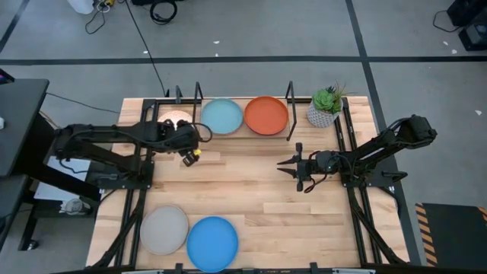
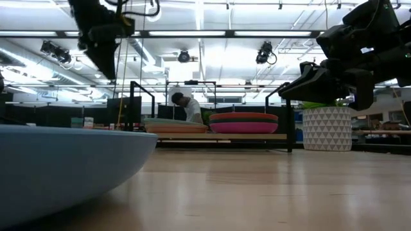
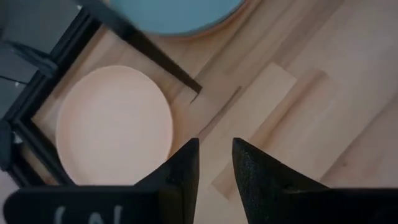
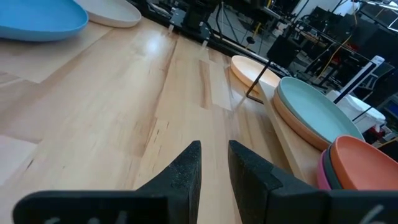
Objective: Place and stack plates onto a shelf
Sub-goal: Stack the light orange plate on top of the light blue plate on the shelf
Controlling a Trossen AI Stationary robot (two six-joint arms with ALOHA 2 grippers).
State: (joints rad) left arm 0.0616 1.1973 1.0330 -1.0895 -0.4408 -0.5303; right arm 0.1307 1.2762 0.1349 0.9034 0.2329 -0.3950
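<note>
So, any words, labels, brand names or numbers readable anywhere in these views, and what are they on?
None can be read in full.
Left gripper: pale marks at the bottom edge of the left wrist view, cut off, unreadable.
Right gripper: faint pale marks at the bottom edge of the right wrist view, cut off, unreadable.
Plates, shelf, plant pot: no text, only a triangle pattern on the pot.

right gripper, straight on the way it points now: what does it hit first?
Probably nothing on the table. The right gripper points across bare wood toward the left arm's side; the way looks free as far as the high view shows, its height unclear. The plates lie off that line.
</note>
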